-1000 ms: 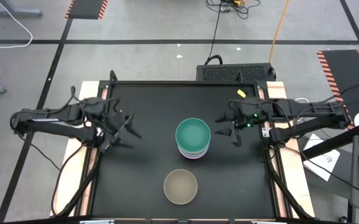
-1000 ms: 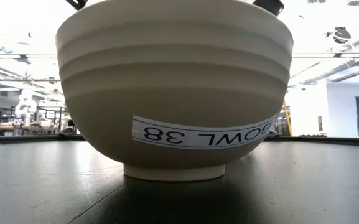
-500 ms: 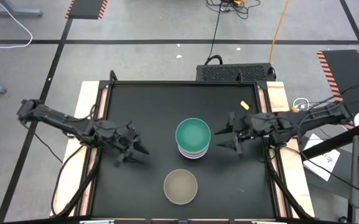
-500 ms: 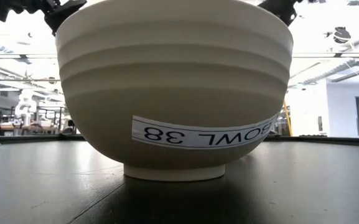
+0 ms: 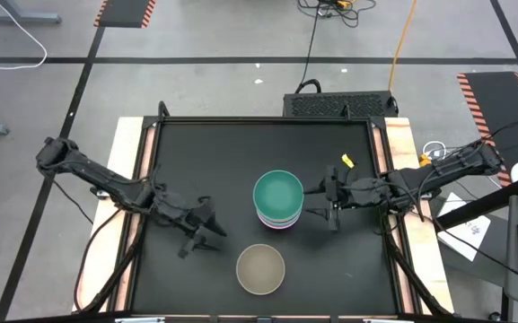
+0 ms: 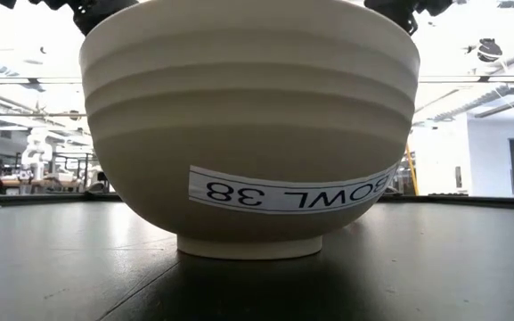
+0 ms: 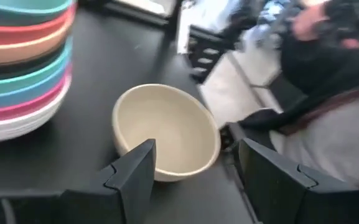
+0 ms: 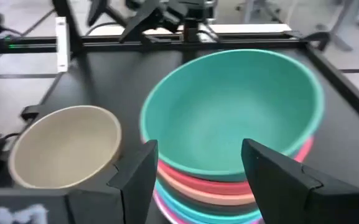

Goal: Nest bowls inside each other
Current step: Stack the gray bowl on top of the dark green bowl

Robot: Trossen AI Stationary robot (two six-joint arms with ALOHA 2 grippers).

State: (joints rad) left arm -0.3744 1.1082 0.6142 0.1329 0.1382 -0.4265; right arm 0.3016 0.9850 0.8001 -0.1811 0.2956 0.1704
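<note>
Several nested bowls form a stack point(image 5: 278, 201) at the middle of the black table, a teal bowl point(image 8: 235, 118) on top. A beige bowl point(image 5: 260, 268) stands on its foot near the front edge; it fills the low view point(image 6: 248, 125) and carries a label. My left gripper point(image 5: 206, 235) is open, left of the beige bowl point(image 7: 167, 130) and pointing at it, apart from it. My right gripper point(image 5: 317, 203) is open just right of the stack, its fingers level with the teal rim and touching nothing.
A small yellow piece point(image 5: 347, 161) is attached to my right gripper. A raised frame point(image 5: 151, 170) borders the table. Bare black surface lies at the far left point(image 5: 205, 152) and the near right point(image 5: 348, 269).
My left gripper has gone down and toward the table's near and right edges, closing on the beige bowl, and has rolled somewhat. My right gripper has sunk and moved left toward the stack. Both stay open. The bowls have not moved.
</note>
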